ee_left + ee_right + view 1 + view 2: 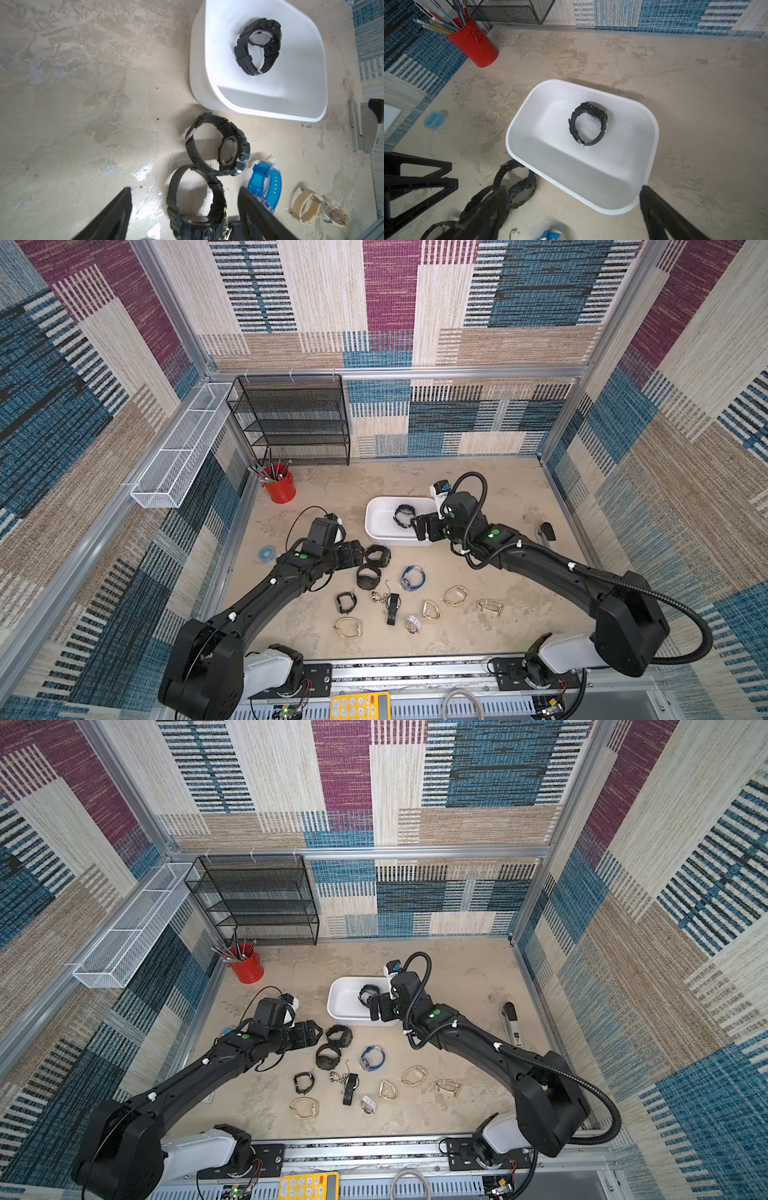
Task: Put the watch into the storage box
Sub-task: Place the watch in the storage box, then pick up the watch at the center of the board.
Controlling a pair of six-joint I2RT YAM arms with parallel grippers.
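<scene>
While the right claw (573,188) hangs with its 2 fingers (492,207) spread wide and nothing between them, the storage box (517,128) sits on the table just below and ahead of its fingertips. 1 black watch (588,123) lies on its side on the box floor, ahead of this claw and well clear of both fingers. In both top views the claw is over the near end of the box, and the watch lies just beyond it.

The left claw (185,189) is also spread wide, low over the table, and grips nothing. A second black watch (195,207) lies on the table in the gap between its 2 fingers, apart from both as far as the wrist view shows. Just ahead of the fingertips, a third black watch (218,145) rests with its strap overlapping the second. A blue watch (266,185) lies just outside 1 finger, and a beige watch (307,207) lies beyond it. The storage box is farther ahead of this claw, past the third watch. A red cup (475,41) of pens stands well ahead of the right claw, off to 1 side.
</scene>
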